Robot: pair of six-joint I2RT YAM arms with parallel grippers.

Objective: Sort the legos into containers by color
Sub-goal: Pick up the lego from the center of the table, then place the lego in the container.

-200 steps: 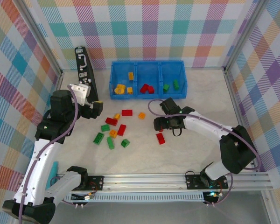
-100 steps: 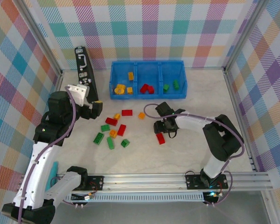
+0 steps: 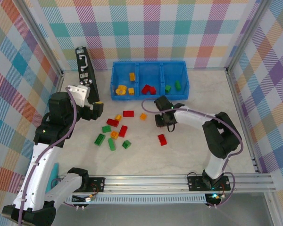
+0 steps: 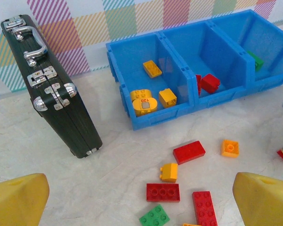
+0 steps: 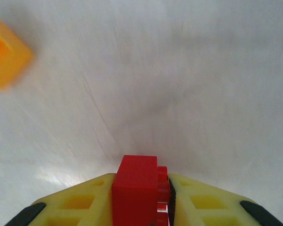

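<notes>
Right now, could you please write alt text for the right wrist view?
A red brick is clamped between the right claw's yellow fingers, with the pale table beyond. A blurred orange brick lies at upper left.

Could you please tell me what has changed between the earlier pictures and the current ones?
The right hand dipped toward the table, shifted slightly toward the long blue plastic bin and shut on a small red plastic brick. Unchanged: the left hand stays open in place, the other red brick lies loose where it was, and the bin's contents have not moved.
</notes>
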